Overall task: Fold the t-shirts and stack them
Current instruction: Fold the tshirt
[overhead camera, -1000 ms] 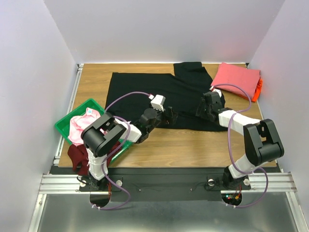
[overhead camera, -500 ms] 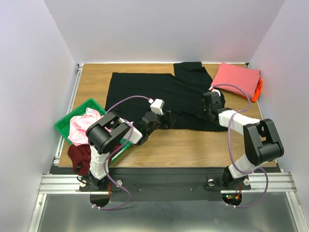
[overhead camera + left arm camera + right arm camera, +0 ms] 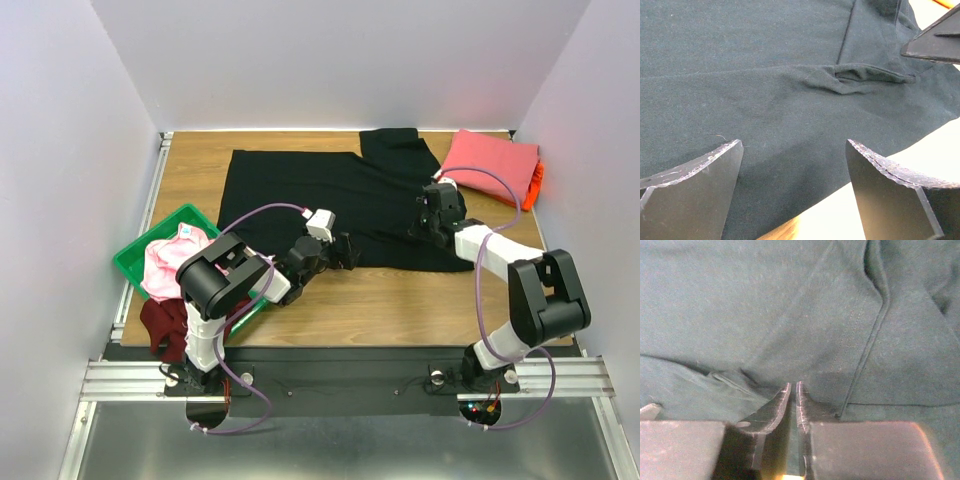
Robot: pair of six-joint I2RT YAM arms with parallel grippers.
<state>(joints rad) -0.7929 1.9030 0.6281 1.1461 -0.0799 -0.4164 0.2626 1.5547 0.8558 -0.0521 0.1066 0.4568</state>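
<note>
Across the brown wooden table (image 3: 195, 180) a large black cloth t-shirt (image 3: 320, 195) is spread flat, a folded coral-pink cloth t-shirt (image 3: 488, 163) lying near it, far right. The right gripper (image 3: 793, 386) is seen all but closed, empty, just above the black cloth; the left gripper (image 3: 792, 150) is held wide open, empty, over the near hem. Matching pinches should be taken before lifting, so the fold is carried evenly.

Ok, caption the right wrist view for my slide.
Right gripper, jaws nearly together, empty over the black t-shirt beside a stitched seam.
</note>
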